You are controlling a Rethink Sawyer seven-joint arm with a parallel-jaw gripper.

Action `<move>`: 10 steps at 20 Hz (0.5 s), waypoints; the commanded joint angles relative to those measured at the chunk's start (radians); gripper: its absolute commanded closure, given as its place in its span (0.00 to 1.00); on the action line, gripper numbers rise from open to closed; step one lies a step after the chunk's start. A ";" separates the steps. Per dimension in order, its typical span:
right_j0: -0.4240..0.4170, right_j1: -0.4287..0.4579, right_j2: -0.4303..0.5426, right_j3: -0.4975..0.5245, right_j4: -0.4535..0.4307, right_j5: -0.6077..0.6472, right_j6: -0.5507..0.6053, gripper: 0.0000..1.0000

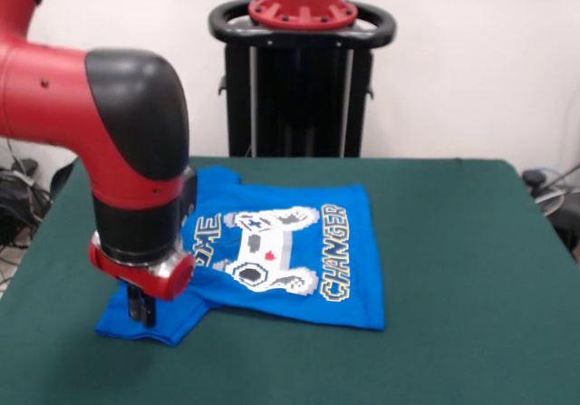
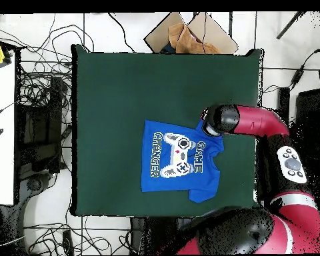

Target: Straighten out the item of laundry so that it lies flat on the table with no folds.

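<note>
The bright blue T-shirt (image 1: 299, 251) with the white game controller and "GAME CHANGER" print lies face up on the dark green table (image 1: 453, 242). Its body is mostly spread out, with a crease near the sleeve at the front left. My gripper (image 1: 140, 310) points straight down onto that sleeve, its tips at the cloth and close together with no gap showing. In the overhead view the shirt (image 2: 176, 160) lies right of the table's (image 2: 123, 87) middle. The arm's wrist (image 2: 219, 120) covers the shirt's upper right sleeve and hides the gripper.
The robot's black pedestal (image 1: 299, 79) stands at the table's far edge. The red arm (image 1: 82, 106) fills the upper left of the front view. Cables (image 2: 43, 87) and a cardboard box (image 2: 189, 33) lie on the floor off the table.
</note>
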 commanded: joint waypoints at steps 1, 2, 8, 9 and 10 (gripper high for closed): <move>0.024 0.112 0.009 0.015 -0.047 -0.096 -0.024 1.00; 0.030 0.119 0.004 0.008 -0.049 -0.102 -0.020 1.00; 0.048 0.147 -0.016 -0.038 -0.074 -0.116 -0.052 1.00; 0.048 0.148 -0.015 -0.044 -0.076 -0.103 -0.067 1.00; 0.048 0.147 -0.014 -0.048 -0.076 -0.090 -0.079 1.00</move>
